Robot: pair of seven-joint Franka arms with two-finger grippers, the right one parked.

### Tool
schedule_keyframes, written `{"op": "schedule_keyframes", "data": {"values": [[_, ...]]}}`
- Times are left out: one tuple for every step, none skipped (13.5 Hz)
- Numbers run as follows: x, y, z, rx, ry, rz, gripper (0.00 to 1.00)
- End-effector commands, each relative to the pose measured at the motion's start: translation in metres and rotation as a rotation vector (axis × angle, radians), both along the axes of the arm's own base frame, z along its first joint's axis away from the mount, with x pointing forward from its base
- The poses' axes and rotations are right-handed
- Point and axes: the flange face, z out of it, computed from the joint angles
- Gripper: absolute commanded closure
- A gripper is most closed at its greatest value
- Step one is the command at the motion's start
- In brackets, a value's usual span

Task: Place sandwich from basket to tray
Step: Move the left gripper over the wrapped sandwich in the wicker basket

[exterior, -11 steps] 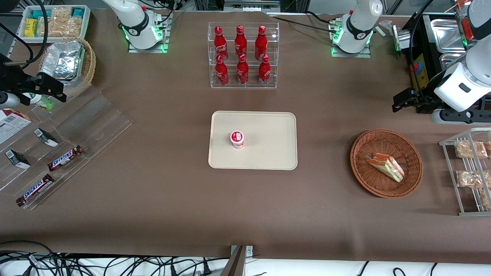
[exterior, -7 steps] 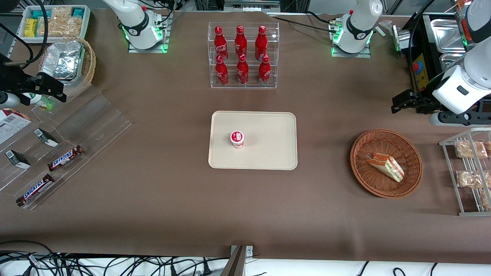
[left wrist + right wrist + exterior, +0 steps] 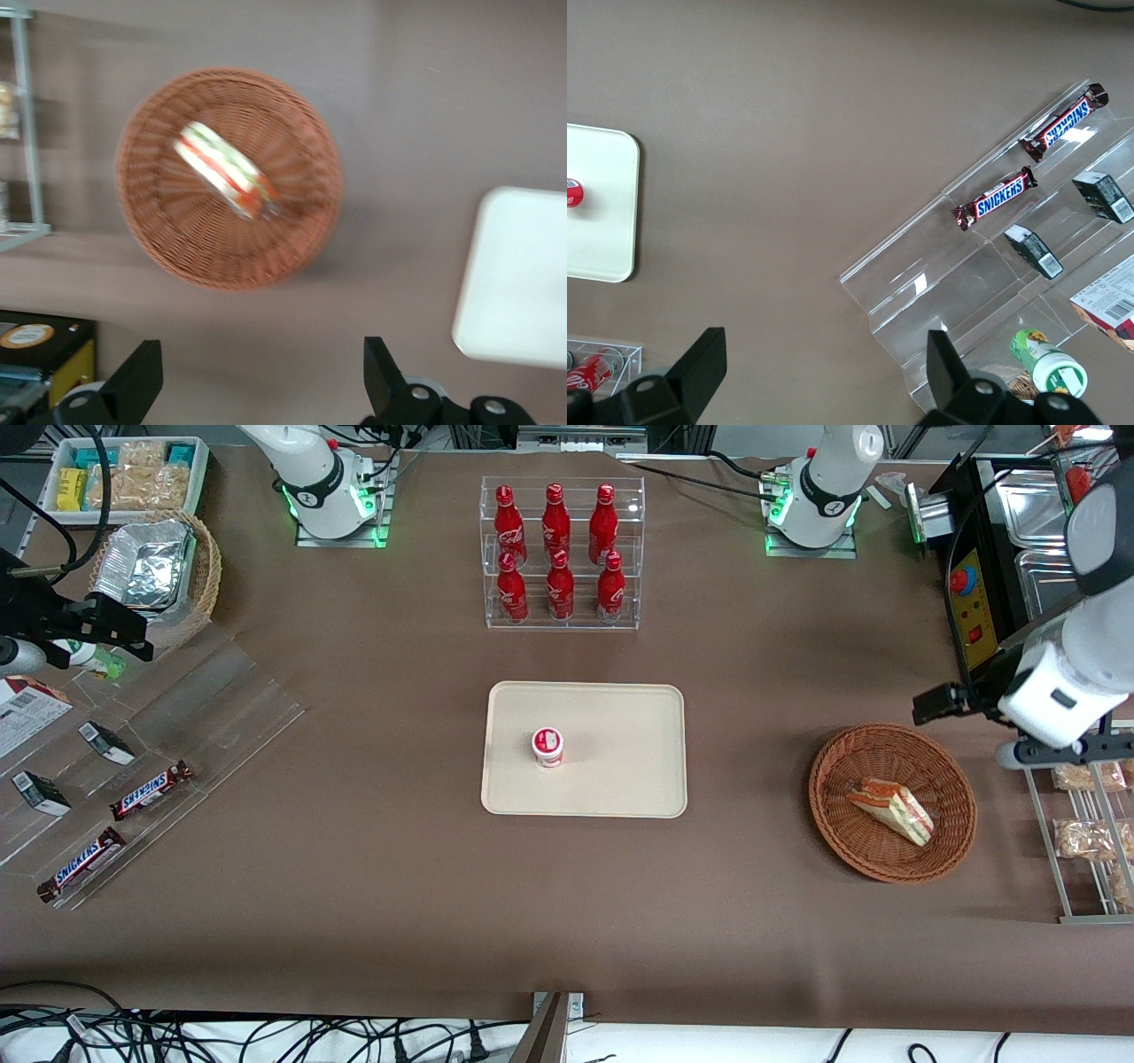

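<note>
The sandwich (image 3: 890,811) (image 3: 226,170), a wrapped wedge with red, green and yellow layers, lies in the round reddish-brown basket (image 3: 833,762) (image 3: 177,257) toward the working arm's end of the table. My gripper (image 3: 935,703) (image 3: 261,376) hangs above the bare table just outside the basket's rim, farther from the front camera than the sandwich. It is open wide with nothing between its fingers. The cream tray (image 3: 620,779) (image 3: 523,283) lies at the table's middle with a small red-and-white cup (image 3: 547,746) standing on it.
A wire rack with bagged snacks (image 3: 1085,824) stands close beside the basket. A black box (image 3: 974,602) and metal trays (image 3: 1036,505) sit farther back. A clear rack of red bottles (image 3: 560,553) stands farther from the camera than the tray.
My gripper and arm have moved nearer to the front camera, closing in on the basket's rim. The sandwich, basket and tray have not moved.
</note>
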Motion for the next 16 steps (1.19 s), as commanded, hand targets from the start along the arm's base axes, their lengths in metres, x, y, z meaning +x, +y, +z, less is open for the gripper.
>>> {"op": "schedule_keyframes", "data": {"values": [[0.025,0.021,-0.027,0.059,-0.03,0.146,0.0],[0.03,0.025,-0.035,0.062,-0.051,0.215,0.0],[0.035,0.03,-0.047,0.065,-0.057,0.293,0.0],[0.04,0.034,-0.059,0.069,-0.064,0.375,0.0],[0.045,0.035,-0.069,0.075,-0.081,0.455,0.0],[0.048,0.038,-0.083,0.105,-0.088,0.522,0.0],[0.051,0.037,-0.094,0.133,-0.098,0.583,0.0],[0.053,0.036,-0.106,0.141,-0.1,0.652,0.0],[0.054,0.032,-0.119,0.143,-0.109,0.693,0.0],[0.052,0.032,-0.13,0.164,-0.126,0.705,0.0],[0.05,0.034,-0.142,0.191,-0.143,0.707,0.0],[0.049,0.035,-0.152,0.202,-0.156,0.722,0.0],[0.051,0.034,-0.164,0.199,-0.157,0.739,0.0],[0.051,0.035,-0.176,0.202,-0.146,0.751,0.0],[0.051,0.036,-0.185,0.206,-0.135,0.755,0.0],[0.051,0.036,-0.195,0.209,-0.123,0.756,0.0]]}}
